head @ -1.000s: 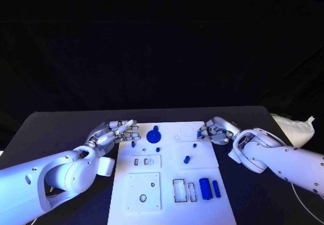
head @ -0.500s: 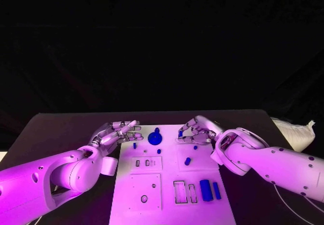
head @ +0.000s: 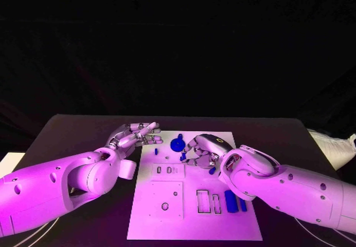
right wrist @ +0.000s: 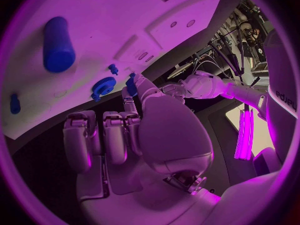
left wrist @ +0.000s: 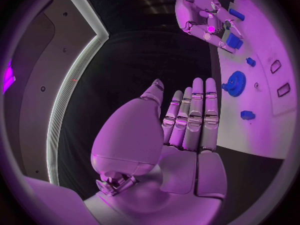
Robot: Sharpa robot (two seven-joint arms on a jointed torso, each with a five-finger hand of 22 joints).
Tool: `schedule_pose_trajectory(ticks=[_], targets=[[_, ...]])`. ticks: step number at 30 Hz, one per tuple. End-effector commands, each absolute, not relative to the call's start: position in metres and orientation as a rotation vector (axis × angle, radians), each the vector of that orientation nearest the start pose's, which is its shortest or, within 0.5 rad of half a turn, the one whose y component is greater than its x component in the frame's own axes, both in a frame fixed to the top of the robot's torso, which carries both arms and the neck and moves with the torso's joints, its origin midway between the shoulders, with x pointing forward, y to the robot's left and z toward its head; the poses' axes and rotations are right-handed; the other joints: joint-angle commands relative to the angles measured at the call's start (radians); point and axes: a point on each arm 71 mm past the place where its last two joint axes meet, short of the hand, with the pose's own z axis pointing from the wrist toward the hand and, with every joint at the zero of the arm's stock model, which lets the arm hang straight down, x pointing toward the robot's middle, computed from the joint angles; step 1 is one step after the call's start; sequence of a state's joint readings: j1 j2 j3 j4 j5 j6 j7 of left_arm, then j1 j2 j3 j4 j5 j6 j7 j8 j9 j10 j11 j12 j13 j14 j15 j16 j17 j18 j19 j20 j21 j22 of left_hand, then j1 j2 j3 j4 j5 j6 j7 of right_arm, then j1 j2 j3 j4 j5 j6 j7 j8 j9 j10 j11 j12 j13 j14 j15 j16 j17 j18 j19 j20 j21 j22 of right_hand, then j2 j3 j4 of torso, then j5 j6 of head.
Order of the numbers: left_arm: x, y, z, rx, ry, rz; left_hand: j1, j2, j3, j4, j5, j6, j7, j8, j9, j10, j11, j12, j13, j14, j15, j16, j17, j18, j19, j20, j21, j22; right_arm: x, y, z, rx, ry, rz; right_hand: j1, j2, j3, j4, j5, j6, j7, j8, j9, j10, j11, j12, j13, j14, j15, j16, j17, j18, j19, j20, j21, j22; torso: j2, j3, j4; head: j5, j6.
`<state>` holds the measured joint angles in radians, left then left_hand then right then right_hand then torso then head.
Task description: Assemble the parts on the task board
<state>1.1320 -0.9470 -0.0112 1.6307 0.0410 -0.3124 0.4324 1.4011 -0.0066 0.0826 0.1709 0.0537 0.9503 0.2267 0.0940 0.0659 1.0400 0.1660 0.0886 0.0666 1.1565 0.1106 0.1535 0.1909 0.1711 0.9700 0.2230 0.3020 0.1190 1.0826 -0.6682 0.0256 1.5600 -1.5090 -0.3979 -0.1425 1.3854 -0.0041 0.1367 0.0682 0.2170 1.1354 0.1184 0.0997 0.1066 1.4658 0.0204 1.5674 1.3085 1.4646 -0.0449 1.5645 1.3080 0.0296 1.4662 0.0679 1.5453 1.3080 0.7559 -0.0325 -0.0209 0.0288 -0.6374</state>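
Head view: task board (head: 194,226) lies at the desk's (head: 67,134) centre, long axis running from near edge to far edge. Left hand (head: 135,136) hovers at the board's far-left corner, fingers extended and apart, holding nothing. Right hand (head: 200,152) sits over the board's far half, fingers curled around a small blue part (head: 184,156). A blue gear (head: 177,145) lies flat beside it. Two blue bars (head: 231,200) lie parallel to the board's long axis.
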Motion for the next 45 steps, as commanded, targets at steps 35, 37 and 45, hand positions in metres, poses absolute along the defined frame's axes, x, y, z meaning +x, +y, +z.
schedule_pose_trajectory(ticks=[35,37,45], targets=[[0.460,0.226,-0.189,-1.211,1.380,-1.609,0.004,0.010,0.002,-0.007,0.000,0.004,0.007,-0.004,0.000,-0.001,0.008,-0.005,0.000,0.001,0.005,-0.005,0.002,0.012,0.007,0.001,-0.007,-0.002,0.450,-0.073,-0.230,-0.248,1.711,0.745,-0.018,-0.001,0.005,0.001,0.009,0.013,-0.021,-0.006,0.012,0.102,-0.003,-0.002,0.259,0.106,-0.003,0.006,0.263,-0.019,0.076,-0.006,0.004,0.217,0.000,0.0002,0.0008,0.029,-0.031],[0.460,0.226,-0.189,-1.211,1.380,-1.609,0.004,0.010,0.002,-0.007,0.000,0.004,0.007,-0.004,0.000,-0.001,0.008,-0.005,0.000,0.001,0.005,-0.005,0.002,0.012,0.007,0.001,-0.007,-0.002,0.450,-0.072,-0.230,-0.250,1.715,0.745,-0.019,-0.002,0.005,0.001,0.008,0.011,-0.020,-0.008,0.012,0.102,-0.002,-0.003,0.258,0.106,-0.002,0.006,0.263,-0.019,0.076,-0.005,0.004,0.217,0.000,0.0002,0.0006,0.029,-0.031],[0.460,0.226,-0.189,-1.211,1.381,-1.611,0.004,0.010,0.002,-0.007,0.000,0.004,0.007,-0.004,0.000,-0.001,0.008,-0.005,0.000,0.001,0.005,-0.005,0.002,0.012,0.007,0.001,-0.007,-0.002,0.448,-0.070,-0.231,-0.254,1.722,0.748,-0.022,-0.004,0.005,0.001,0.006,0.009,-0.019,-0.009,0.012,0.101,-0.001,-0.004,0.257,0.106,-0.001,0.006,0.263,-0.019,0.076,-0.005,0.004,0.217,0.000,0.0006,0.0015,0.030,-0.032]])
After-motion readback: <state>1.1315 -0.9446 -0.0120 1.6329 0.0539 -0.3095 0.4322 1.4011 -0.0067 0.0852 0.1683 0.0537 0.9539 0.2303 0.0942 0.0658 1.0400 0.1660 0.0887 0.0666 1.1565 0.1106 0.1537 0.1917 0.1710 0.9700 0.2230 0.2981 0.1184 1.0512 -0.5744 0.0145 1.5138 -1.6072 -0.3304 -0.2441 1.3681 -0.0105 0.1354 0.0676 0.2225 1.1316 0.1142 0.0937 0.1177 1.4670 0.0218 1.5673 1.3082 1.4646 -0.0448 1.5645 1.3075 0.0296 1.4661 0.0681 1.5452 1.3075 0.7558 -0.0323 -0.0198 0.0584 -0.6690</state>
